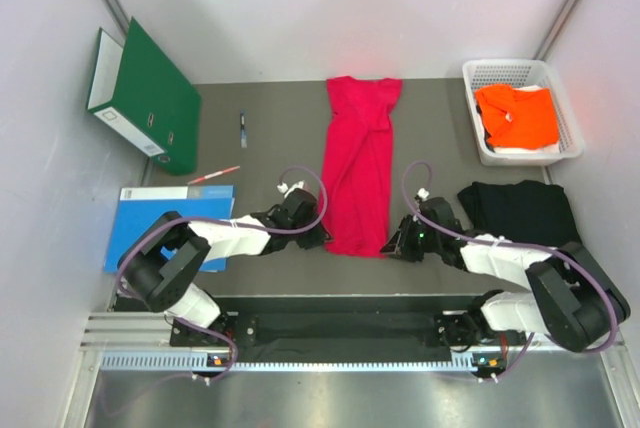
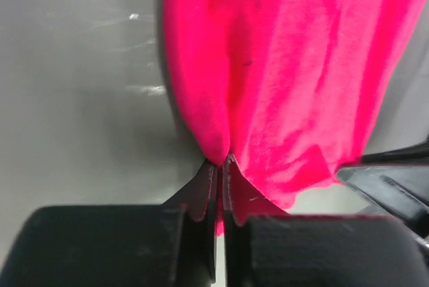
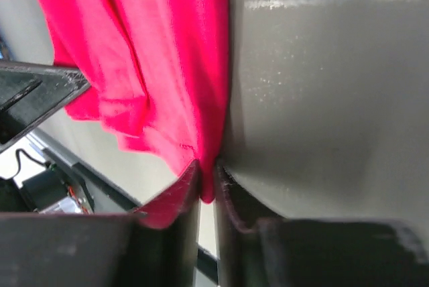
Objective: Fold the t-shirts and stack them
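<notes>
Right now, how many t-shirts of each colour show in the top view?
red t-shirt: 1
black t-shirt: 1
orange t-shirt: 1, in the basket
Total: 3

Pale walls [image 1: 350, 8] enclose the dark grey worktop [image 1: 280, 108] on three sides; a metal rail [image 1: 350, 359] spans the frame's bottom
</notes>
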{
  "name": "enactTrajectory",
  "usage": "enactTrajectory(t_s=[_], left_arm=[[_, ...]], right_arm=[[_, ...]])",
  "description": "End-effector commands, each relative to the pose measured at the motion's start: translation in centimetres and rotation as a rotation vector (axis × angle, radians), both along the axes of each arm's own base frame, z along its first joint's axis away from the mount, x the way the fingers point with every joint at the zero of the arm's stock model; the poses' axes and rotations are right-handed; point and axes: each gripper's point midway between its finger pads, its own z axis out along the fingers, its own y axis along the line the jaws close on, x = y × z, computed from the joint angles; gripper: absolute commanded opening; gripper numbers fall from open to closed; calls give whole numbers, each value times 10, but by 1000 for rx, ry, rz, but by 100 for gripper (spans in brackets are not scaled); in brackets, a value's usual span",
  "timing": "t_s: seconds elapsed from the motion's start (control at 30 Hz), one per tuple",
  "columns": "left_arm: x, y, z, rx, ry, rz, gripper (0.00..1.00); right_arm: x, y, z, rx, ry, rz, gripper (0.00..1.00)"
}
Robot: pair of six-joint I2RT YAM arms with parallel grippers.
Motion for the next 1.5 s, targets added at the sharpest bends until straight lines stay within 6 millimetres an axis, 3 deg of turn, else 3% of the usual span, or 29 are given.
enactTrajectory(t_s=[0.0,0.07,0.17,0.43,0.73,0.8,0.83,0.9,1.1,1.37,1.47], left_arm=[[-59,58,-67,264,239,-19,0],[-63,63,-65,283,258,-11,0],[-63,80,-61,349,243,25,0],[-70,98,-46,401,223,23,0],[-88,109,-53,433,277,-21,0],[-93,104,-57,421,301,-61,15],[-93,103,-58,421,305,-70,38],[-95,103,-61,422,320,-76,48],[-107,97,-64,355,353,-77,52],[-120,127,-71,450,370,-35,52],[-125,129,-73,439,377,-29,49]], right_arm=[[-36,-19,-39,-133,131,19,7],[-36,-20,-37,-137,117,14,0],[-37,-27,-32,-168,100,4,0],[-49,-41,-32,-215,105,6,0],[-55,-46,-39,-226,115,10,0],[-54,-44,-39,-218,110,14,0],[-54,-42,-39,-213,113,19,0],[-52,-40,-37,-207,108,20,1],[-50,-39,-35,-196,101,18,1],[-50,-36,-35,-182,97,22,1],[-50,-36,-36,-181,99,26,2]])
